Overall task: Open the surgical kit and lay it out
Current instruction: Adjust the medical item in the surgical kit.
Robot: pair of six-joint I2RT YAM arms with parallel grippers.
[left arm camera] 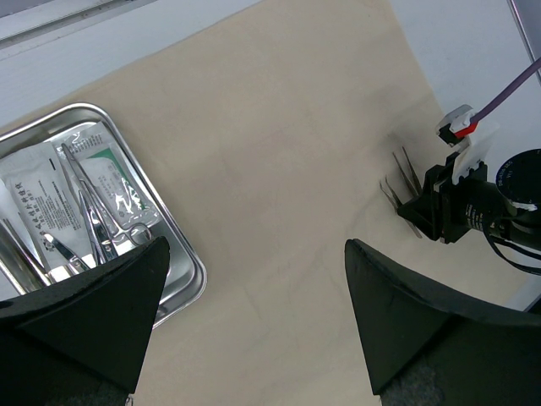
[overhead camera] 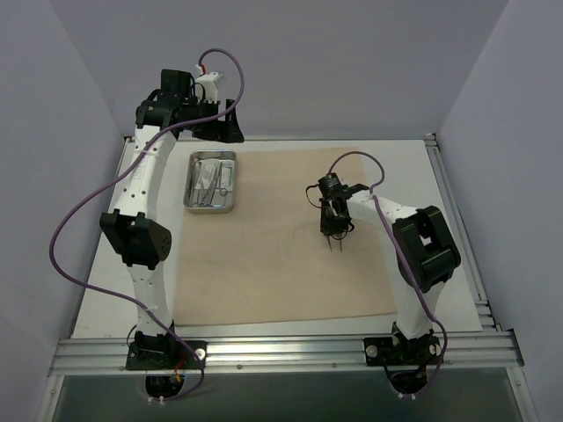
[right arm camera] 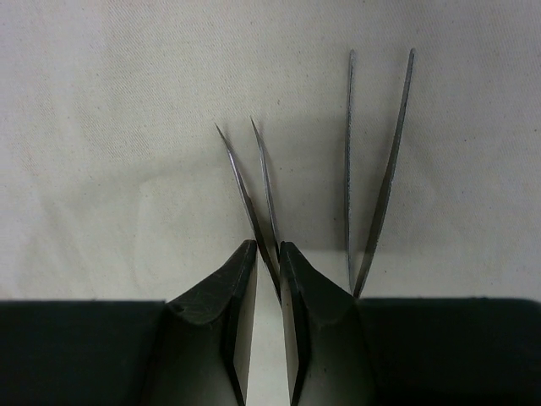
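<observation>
The right gripper hides the handle ends of the pointed tweezers it pinches over the beige cloth. The second tweezers, partly hidden too, sit just beside. The left gripper, spread wide, partly covers the steel tray.

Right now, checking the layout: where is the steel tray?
In the overhead view, the steel tray sits on the beige cloth at its far left corner, beside the left arm.
</observation>
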